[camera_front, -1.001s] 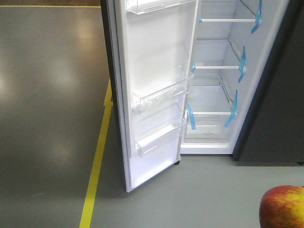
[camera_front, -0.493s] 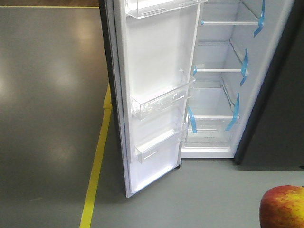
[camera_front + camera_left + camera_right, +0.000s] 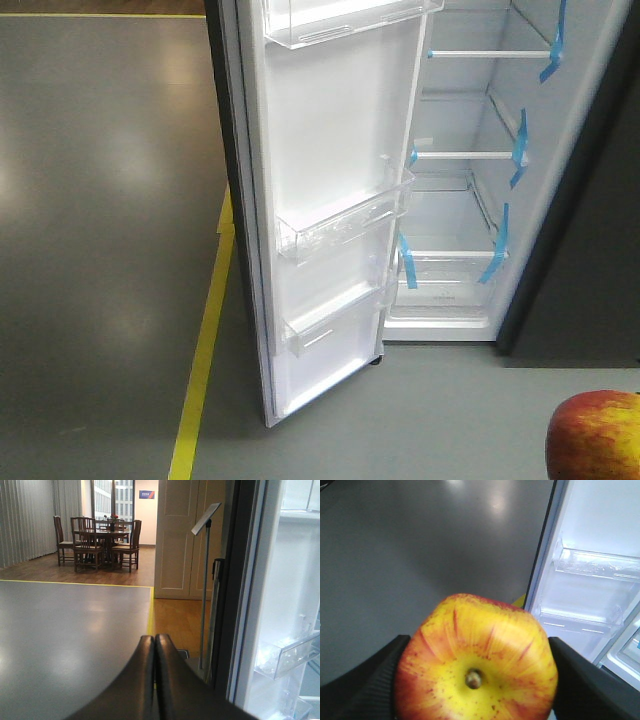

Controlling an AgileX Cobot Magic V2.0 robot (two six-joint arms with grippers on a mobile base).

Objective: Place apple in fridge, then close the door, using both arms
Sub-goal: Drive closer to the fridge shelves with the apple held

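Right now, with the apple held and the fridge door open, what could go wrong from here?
The apple is round and pinched only at its sides by the right gripper, so it might slip on the way in. The door has clear bins jutting out beside the opening, and a reach could clip them. Set on a flat white shelf, the apple may roll back out.

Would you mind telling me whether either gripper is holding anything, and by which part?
The right gripper holds the apple by its two opposite sides, with the stem end facing the wrist camera. The left gripper is shut and empty.
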